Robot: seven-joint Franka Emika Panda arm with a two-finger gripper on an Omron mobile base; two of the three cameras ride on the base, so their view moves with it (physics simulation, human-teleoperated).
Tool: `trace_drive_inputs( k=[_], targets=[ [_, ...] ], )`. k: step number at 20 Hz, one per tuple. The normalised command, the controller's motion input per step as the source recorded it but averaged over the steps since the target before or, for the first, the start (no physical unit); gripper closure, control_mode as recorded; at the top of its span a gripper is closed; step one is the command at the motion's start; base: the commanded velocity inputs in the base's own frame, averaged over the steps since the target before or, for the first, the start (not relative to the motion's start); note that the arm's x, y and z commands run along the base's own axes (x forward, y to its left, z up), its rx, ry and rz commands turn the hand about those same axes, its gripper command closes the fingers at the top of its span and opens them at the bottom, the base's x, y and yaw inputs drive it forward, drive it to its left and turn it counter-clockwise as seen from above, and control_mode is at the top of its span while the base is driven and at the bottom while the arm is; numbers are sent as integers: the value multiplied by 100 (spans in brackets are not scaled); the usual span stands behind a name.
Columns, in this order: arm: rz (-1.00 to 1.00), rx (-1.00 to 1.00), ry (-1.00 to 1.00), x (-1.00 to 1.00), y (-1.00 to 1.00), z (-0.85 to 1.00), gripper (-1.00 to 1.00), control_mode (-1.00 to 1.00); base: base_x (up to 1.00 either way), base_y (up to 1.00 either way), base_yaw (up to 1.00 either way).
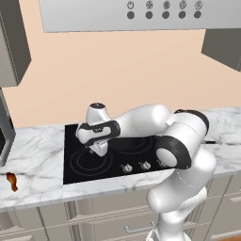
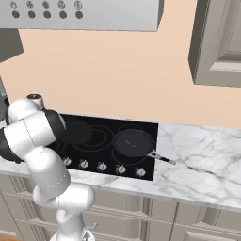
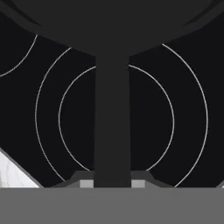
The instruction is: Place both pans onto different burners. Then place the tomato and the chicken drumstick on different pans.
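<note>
You have one pan (image 3: 112, 26) gripped by its long dark handle (image 3: 112, 122): in the hand view the handle runs straight up from between the fingertips to the pan's body at the top, and the hand (image 3: 112, 183) is closed tight on it. Below the handle you see the grey rings of a burner (image 3: 188, 113) on the black glass cooktop (image 1: 75, 164), so this pan hangs over the left part of the cooktop. In the right base view a dark round shape (image 2: 77, 132) shows just past the arm, over the left rings.

The second pan (image 2: 133, 142) sits flat on a burner at the right side of the cooktop, its handle pointing right and toward you, the tip reaching out over the marble surface (image 2: 202, 150).

The chicken drumstick (image 1: 12, 181) lies on the surface well to the left of the cooktop, near the front edge.

A row of silver knobs (image 2: 101, 166) lines the near edge of the cooktop. Above it hangs a grey range hood (image 1: 127, 14) with a row of dark buttons, and grey cabinets (image 2: 219, 42) flank the beige wall.
</note>
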Motion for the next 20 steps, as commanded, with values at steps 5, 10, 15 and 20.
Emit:
trace_drive_inputs(
  k=[5, 10, 15, 20],
  targets=[
    [0, 0, 3, 10, -38, 0, 100, -100, 0, 0, 0],
    [0, 0, 2, 9, -37, 0, 100, -100, 0, 0, 0],
    [0, 0, 2, 9, -23, -1, 100, -100, 0, 0, 0],
    [0, 0, 0, 12, -15, -5, 100, -100, 0, 0, 0]
  ],
)
